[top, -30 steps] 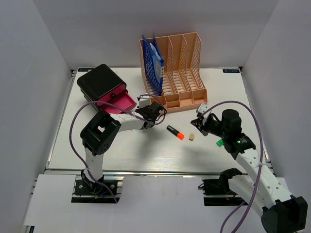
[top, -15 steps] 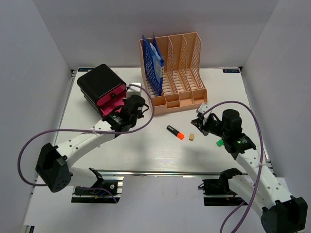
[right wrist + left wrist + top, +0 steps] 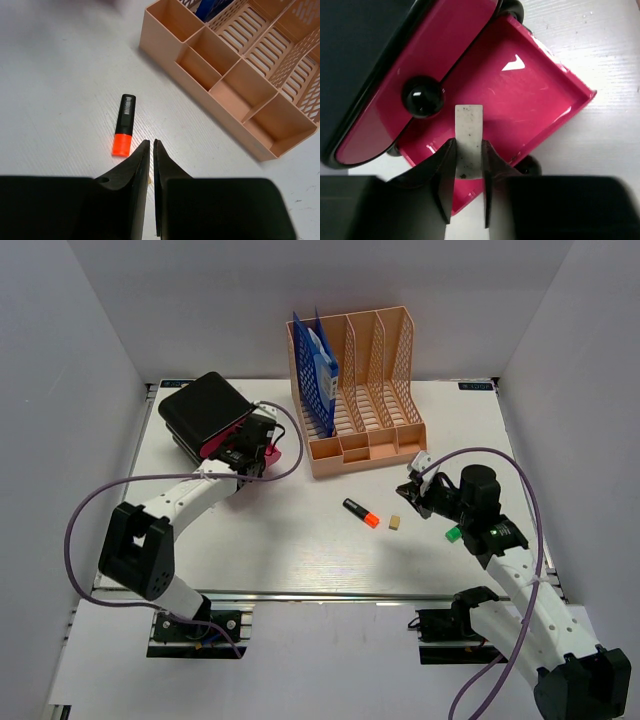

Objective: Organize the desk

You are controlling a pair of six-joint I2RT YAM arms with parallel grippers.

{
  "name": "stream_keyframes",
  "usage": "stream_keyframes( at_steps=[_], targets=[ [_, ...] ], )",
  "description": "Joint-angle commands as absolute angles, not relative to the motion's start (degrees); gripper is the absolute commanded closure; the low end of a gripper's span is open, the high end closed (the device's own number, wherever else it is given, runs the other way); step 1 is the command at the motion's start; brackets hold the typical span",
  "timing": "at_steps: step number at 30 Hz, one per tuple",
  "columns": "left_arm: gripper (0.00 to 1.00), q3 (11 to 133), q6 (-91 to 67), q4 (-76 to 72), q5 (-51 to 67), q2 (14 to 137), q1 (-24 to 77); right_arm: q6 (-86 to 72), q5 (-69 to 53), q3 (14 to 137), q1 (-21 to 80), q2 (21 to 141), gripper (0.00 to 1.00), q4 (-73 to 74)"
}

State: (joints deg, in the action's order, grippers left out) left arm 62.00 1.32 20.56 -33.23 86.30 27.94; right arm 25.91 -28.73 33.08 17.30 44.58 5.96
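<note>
The white desk point(image 3: 300, 555) carries a black drawer box point(image 3: 205, 408) at the back left with a pink drawer point(image 3: 535, 100) pulled open. My left gripper point(image 3: 252, 452) is shut on a small white speckled eraser point(image 3: 469, 131) and holds it over the open drawer, beside a black round knob point(image 3: 423, 96). My right gripper point(image 3: 415, 486) is shut and empty above the desk. A black highlighter with an orange cap point(image 3: 361, 512) lies just left of it and shows in the right wrist view point(image 3: 124, 124). A small beige block point(image 3: 395, 523) lies next to the highlighter.
A peach mesh file rack point(image 3: 370, 390) stands at the back centre, with blue folders point(image 3: 318, 368) in its left slot and low open compartments point(image 3: 235, 90) in front. Grey walls close in three sides. A metal rail point(image 3: 300, 592) runs along the near edge.
My left arm has swung left from the middle of the desk to the pink drawer with the white eraser in its jaws. The right arm has not moved.
</note>
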Motion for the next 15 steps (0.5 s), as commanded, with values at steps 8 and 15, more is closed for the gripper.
stream_keyframes(
  at_steps=[8, 15],
  targets=[
    [0.32, 68.8, 1.8, 20.3, -37.5, 87.2, 27.3, 26.2, -30.0, 32.8, 16.6, 44.2, 0.8, 4.7],
    [1.0, 68.7, -6.6, 23.1, -22.5, 76.5, 28.2, 26.3, -30.5, 32.3, 15.7, 45.3, 0.97, 4.8]
  ],
)
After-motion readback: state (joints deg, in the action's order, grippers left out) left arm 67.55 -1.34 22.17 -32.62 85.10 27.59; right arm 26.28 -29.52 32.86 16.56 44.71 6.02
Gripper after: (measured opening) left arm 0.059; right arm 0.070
